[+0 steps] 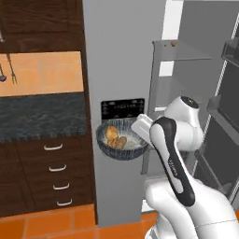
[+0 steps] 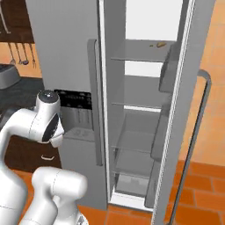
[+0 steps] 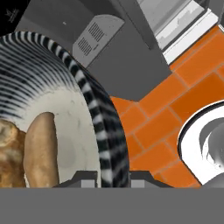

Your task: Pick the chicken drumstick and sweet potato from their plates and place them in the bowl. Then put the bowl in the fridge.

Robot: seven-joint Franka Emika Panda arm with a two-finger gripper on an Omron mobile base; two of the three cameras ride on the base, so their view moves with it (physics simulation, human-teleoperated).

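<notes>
My gripper (image 3: pixel 113 177) is shut on the ribbed rim of the dark grey bowl (image 3: pixel 107 131), which hangs in the air. In the left base view the bowl (image 1: pixel 122 142) is level, just in front of the fridge's closed left door (image 1: pixel 121 56) and below its dark dispenser panel (image 1: pixel 123 108). The golden-brown chicken drumstick (image 1: pixel 111 134) and the oblong sweet potato (image 1: pixel 121 142) lie side by side inside it. The hand view shows the sweet potato (image 3: pixel 41 148) beside the drumstick (image 3: pixel 8 151) on the pale inside. The fridge's right door (image 2: pixel 184 110) stands open, baring pale shelves (image 2: pixel 136 145). The plates are out of view.
A dark stone counter (image 1: pixel 42 116) over wooden drawers (image 1: pixel 56 168) runs left of the fridge. The open door's long handle (image 2: pixel 200 132) and its door bins (image 1: pixel 228 102) stand to the right. A small brown item (image 2: pixel 160 44) lies on the top shelf. Orange tiles (image 3: pixel 153 118) cover the floor.
</notes>
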